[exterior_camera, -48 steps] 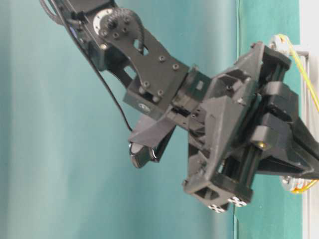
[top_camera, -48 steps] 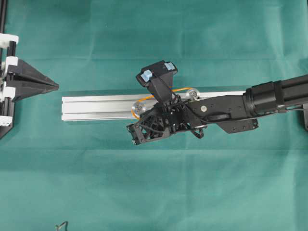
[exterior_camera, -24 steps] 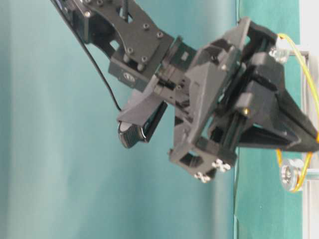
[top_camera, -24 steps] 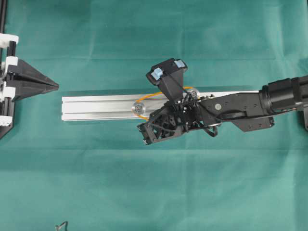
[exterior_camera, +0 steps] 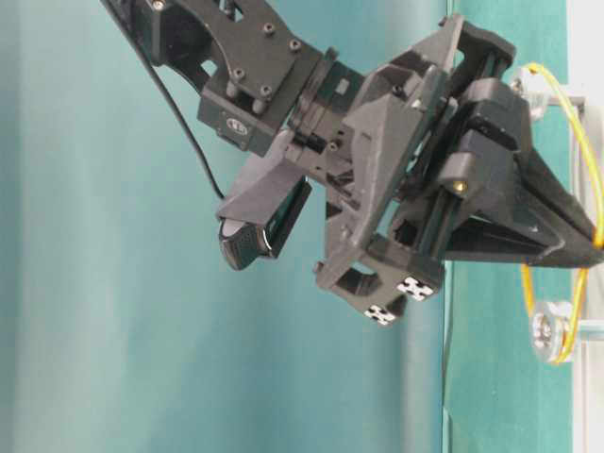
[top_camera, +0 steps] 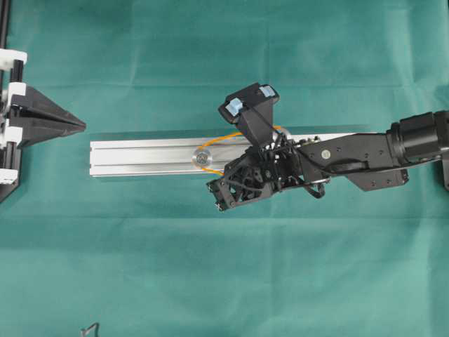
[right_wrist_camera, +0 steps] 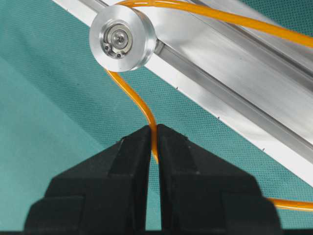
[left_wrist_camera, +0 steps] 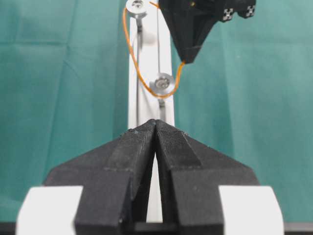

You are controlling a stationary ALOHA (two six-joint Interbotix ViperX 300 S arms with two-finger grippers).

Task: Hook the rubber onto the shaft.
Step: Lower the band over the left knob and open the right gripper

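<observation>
Since a second ago, we see the right gripper (top_camera: 236, 166) shifted rightward along the rail (top_camera: 140, 156), uncovering the left pulley (top_camera: 203, 158) that it formerly overlapped, while the left gripper (left_wrist_camera: 156, 123) has kept its place. We note that the right gripper's jaws are pressed together on the rubber (right_wrist_camera: 146, 115), pinching one strand just off the rail's edge. From the pinch the rubber runs up around the rim of the near pulley (right_wrist_camera: 122, 38) and on along the rail. In the left wrist view the rubber (left_wrist_camera: 133, 63) loops around both shafts, the near one (left_wrist_camera: 161, 83) and the far one (left_wrist_camera: 137, 7). At table level the rubber (exterior_camera: 583, 175) is drawn taut to the gripper tip (exterior_camera: 593, 247). The left gripper rests with its jaws pressed together, holding nothing, well apart from the rail's left end, over the green cloth (top_camera: 210, 267).
</observation>
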